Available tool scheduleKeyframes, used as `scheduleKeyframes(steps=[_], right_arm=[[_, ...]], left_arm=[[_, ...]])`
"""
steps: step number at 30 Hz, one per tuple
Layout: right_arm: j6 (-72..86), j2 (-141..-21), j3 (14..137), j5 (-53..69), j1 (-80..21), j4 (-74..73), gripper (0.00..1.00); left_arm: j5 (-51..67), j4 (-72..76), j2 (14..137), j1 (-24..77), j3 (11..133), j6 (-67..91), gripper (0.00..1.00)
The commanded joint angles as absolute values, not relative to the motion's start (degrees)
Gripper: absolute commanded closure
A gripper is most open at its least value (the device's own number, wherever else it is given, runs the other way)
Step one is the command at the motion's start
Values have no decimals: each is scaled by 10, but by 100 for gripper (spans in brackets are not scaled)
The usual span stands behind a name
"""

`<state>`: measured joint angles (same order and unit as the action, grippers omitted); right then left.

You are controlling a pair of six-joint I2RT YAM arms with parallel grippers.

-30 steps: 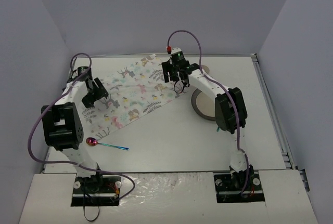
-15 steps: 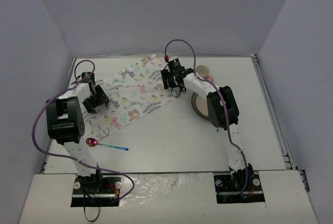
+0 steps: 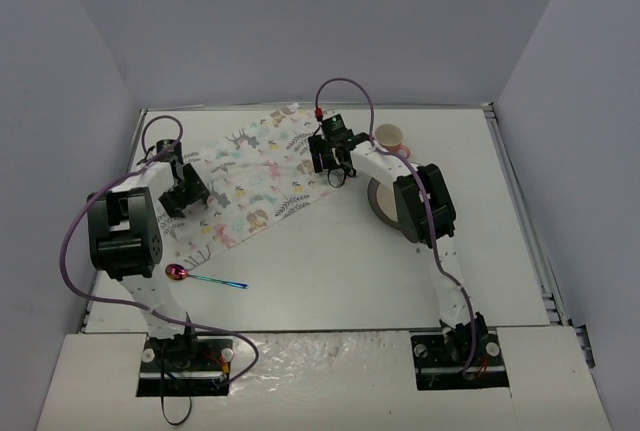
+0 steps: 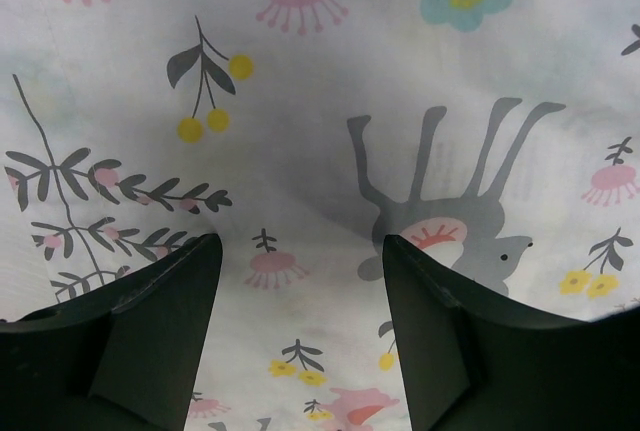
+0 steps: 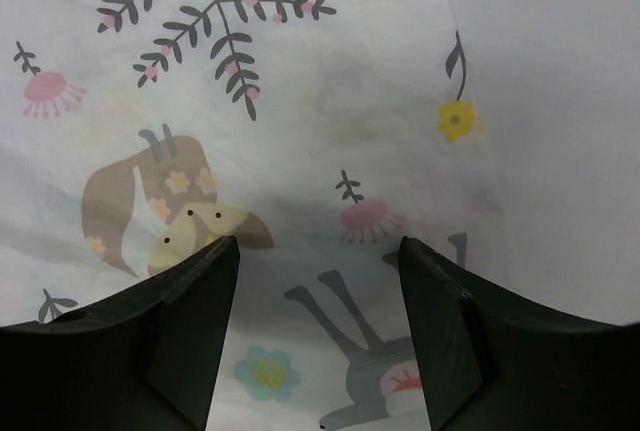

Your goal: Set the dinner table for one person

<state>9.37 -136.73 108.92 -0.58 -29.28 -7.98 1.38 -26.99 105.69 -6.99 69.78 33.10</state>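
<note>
**Down low, jaws apart**

See the dinner table (image 3: 330,271) from the top: big, flat and white, under everything else. Find the left gripper (image 3: 185,191) low over its left side and the right gripper (image 3: 333,156) low over its far middle, well apart from each other. Notice both down at the placemat (image 3: 255,176), a cloth with animals and leaves, spread at a slant across the far left of the table.

Look closer through the wrist cameras. On the left, fingers (image 4: 150,341) apart, only flat cloth in the gap, nothing held. On the right, the same: fingers (image 5: 160,341) apart, nothing between them but printed cloth. Cannot tell whether the tips touch the cloth.

Only in the right wrist view: the cloth's edge, with bare table just past it.

Only from the top: a spoon (image 3: 205,278) with a pink bowl and blue handle, just in front of the placemat; a dark round plate (image 3: 378,206) partly hidden by the right arm; a small cup (image 3: 391,135) just beyond it.

Plenty of bare white room in the middle, front and right. Mind the grey walls (image 3: 300,31) close along the left, far and right edges.
</note>
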Motion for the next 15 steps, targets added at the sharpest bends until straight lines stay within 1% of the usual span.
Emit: scheduleKeyframes(steps=[1,15], right_arm=[[100,-1361,1091,-9,-291,-65,37],[96,-1346,1085,-10,-293,-62,37]], left_arm=[[6,-322,1047,-82,662,336,38],[15,-303,1018,-88,613,338,38]])
